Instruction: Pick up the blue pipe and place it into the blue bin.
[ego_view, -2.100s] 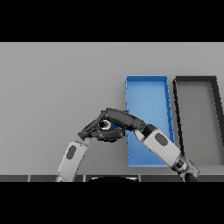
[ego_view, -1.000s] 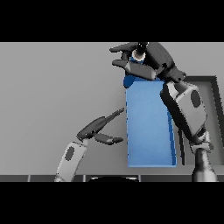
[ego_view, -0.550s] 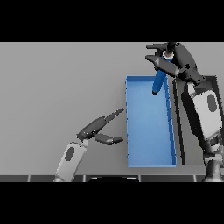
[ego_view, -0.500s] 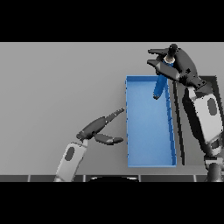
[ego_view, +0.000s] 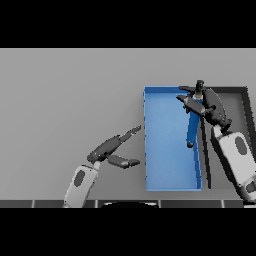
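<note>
Over right side of bench | blue pipe (ego_view: 192, 127) held above blue bin (ego_view: 165, 150) | right hand (ego_view: 205, 100) holding blue pipe | left hand (ego_view: 112, 150) relaxed, idle | step: carry pipe to blue bin | next: lower pipe and release.

Single head view, high above, facing down at grey table (ego_view: 70, 90), both arms within frame

Blue bin (ego_view: 170, 186) on grey table (ego_view: 65, 95), long axis running away from robot. Black bin (ego_view: 244, 92) just right of it, partly hidden by right arm. Blue pipe (ego_view: 192, 125) held in right hand above blue bin along right wall, lengthwise, slightly tilted. Right hand (ego_view: 202, 100) above bin's far right corner, fingers gripping pipe. Left hand (ego_view: 112, 149) just left of blue bin, low over table, fingers straight, thumb out, holding nothing.
</note>
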